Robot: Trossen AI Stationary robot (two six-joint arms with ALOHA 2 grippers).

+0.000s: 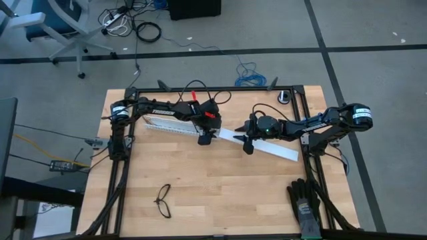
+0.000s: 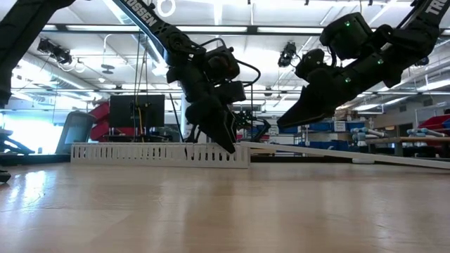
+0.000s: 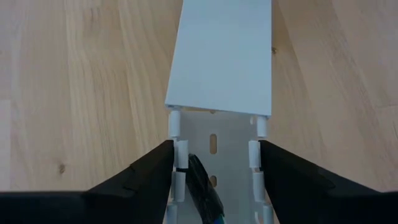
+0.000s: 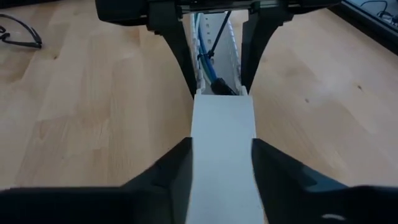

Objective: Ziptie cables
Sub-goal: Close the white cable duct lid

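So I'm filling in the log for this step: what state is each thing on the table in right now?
Slotted duct: lying flat, cover off at this end.
Cover strip: flat, sloping down onto the table beyond the duct.
Cables: lying inside the duct.
Left tool: closed on the duct end.
Right tool: open, straddling the cover strip.
Glasses: lying untouched.
Gloves: lying at the table edge.

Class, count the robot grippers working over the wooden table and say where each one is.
2. The left gripper holds the end of the slotted white cable tray, at the table's middle. The right gripper straddles the flat white cover strip, just right of it. None seems hidden.
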